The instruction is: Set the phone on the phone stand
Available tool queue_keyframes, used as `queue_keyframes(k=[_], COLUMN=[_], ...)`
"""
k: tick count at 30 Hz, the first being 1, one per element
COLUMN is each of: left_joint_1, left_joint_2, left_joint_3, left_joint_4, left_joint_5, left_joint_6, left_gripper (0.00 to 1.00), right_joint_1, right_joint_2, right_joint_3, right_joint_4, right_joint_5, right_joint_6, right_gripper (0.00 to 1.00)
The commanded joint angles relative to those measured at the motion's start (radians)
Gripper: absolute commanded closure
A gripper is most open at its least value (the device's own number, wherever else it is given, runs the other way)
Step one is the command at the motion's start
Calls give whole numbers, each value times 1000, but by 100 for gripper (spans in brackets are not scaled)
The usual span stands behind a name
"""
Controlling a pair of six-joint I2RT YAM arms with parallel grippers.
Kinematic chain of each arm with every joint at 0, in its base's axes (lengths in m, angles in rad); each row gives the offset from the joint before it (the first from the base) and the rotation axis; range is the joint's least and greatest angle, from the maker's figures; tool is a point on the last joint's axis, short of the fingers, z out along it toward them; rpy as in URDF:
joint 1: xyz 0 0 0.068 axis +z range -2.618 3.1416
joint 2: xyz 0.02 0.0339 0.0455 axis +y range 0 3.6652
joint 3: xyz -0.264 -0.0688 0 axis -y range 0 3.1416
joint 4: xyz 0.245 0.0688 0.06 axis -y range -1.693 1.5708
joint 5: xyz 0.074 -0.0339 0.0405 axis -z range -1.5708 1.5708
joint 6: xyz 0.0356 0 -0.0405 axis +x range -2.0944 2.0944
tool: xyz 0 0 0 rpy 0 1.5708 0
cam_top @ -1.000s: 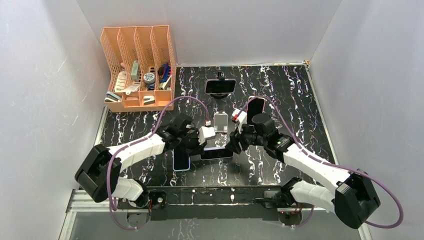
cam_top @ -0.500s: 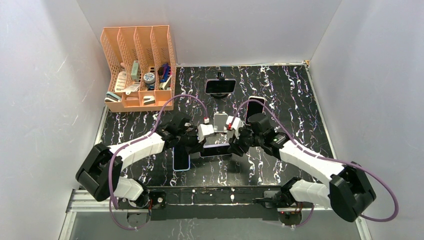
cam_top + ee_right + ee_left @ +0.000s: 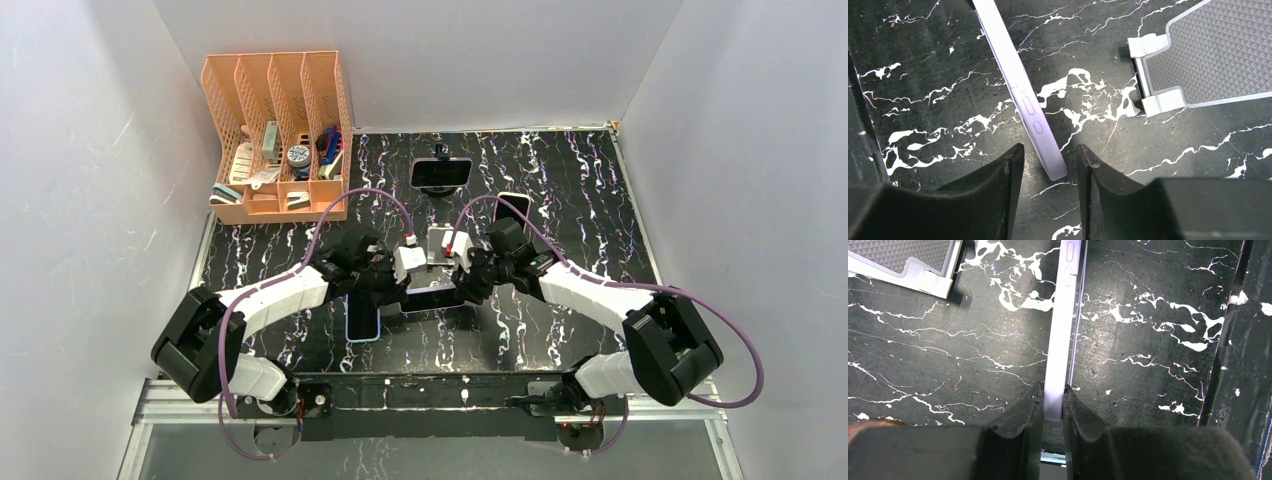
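Item: lavender phone (image 3: 432, 298). Location: middle of the table, lifted between the two grippers, long axis running 9 to 3 o'clock. Both wrist cameras see it edge-on, side buttons showing.

Left gripper (image 3: 1053, 412): at the phone's 9 o'clock end. Jaws narrow, clamped on the phone, with both black fingers (image 3: 1023, 430) pressed flat to its faces.

Right gripper (image 3: 1048, 167): at the phone's 3 o'clock end. Jaws part-way apart and straddling the rounded end of the phone, with a sliver of table visible on either side. No contact seen.

Phone stand (image 3: 440, 243): white frame with a grey textured pad, on the table just beyond the phone at 12 o'clock. Nothing rests on it.

Table (image 3: 570, 180): black with white marbling.

Other stock:
- Second stand with a dark phone (image 3: 441, 172) set landscape, farther out at 12 o'clock.
- Black phone (image 3: 512, 205) lying flat at 2 o'clock, partly behind the right arm.
- Blue-edged phone (image 3: 363, 318) lying flat at 8 o'clock, under the left arm.
- Orange slotted organiser (image 3: 278, 135) holding small items, at 10 o'clock in the far left corner.
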Motion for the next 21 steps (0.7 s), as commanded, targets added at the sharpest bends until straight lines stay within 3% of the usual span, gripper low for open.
queue_keyframes(k=[1,11,21], left_joint_1=[21,36,49], left_joint_2=[-3,22,110], left_joint_3=[-6,24,146], left_joint_4=[44,38,18], left_joint_5=[-50,-47,-24], left_joint_6=[19,20,60], left_gripper=[100,100,100], right_joint_1=[-15,-25,-43], right_joint_2=[11,41,17], right_joint_3=[56,66,96], right_joint_4=[7,3,0], right_joint_5=[-36,-61,-43], right_joint_6=[-40,-50,-61], right_gripper=[52,97,99])
